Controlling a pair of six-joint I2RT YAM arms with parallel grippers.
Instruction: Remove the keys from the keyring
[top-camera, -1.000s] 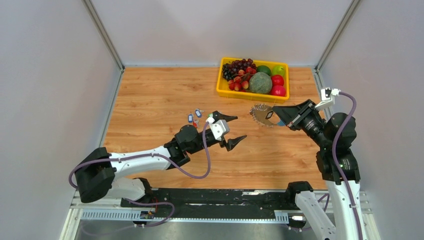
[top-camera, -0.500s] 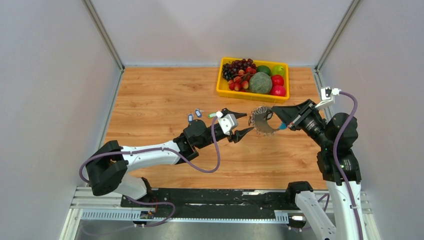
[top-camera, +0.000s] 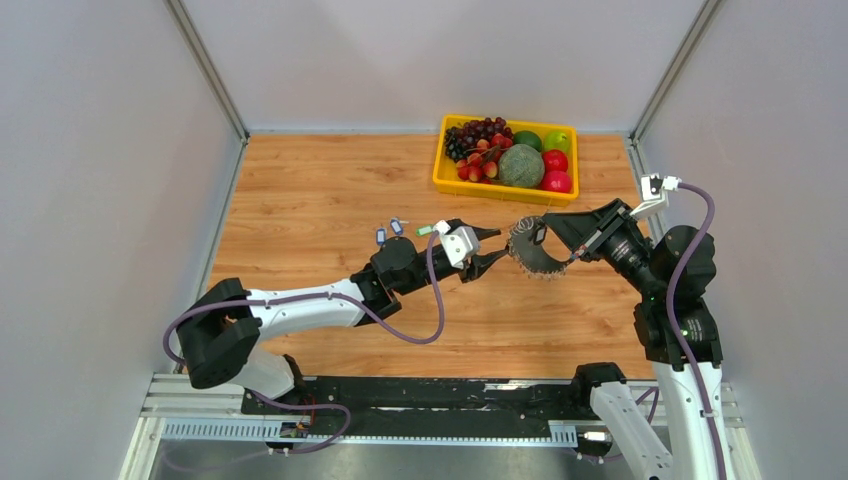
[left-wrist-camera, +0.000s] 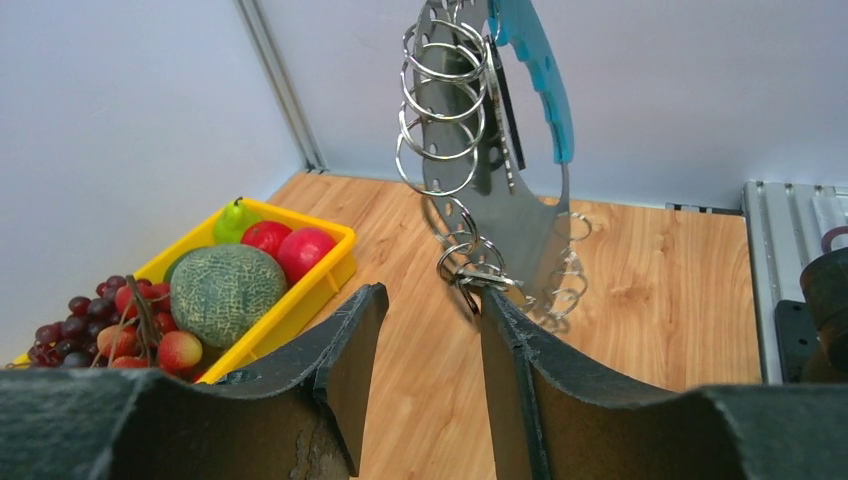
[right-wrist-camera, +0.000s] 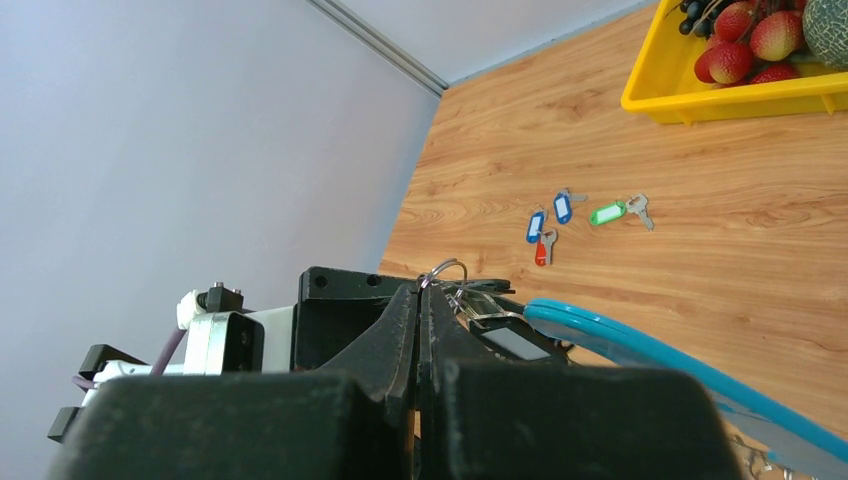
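1. The right claw (top-camera: 547, 229) is clamped shut on the keyring (top-camera: 534, 252) and holds it on edge above the table (top-camera: 300, 190), right of centre.
2. In that claw's wrist view the jaws meet flat. The keyring's light-blue section curves away beside them, and a black tag (right-wrist-camera: 510, 342) with a white insert sits close against them.
3. The left claw (top-camera: 497, 246) is open, with its tips right at the keyring's near edge.
4. From the left wrist, small wire rings (left-wrist-camera: 470, 272) hang off the keyring's rim just beside one finger (left-wrist-camera: 510, 350). I cannot tell whether they touch.
5. Four keys (right-wrist-camera: 562, 207) lie loose on the table, well left of the keyring. Two have blue tags, one green and one red.
6. A yellow tray (left-wrist-camera: 300, 295) of fruit stands at the table's far edge.
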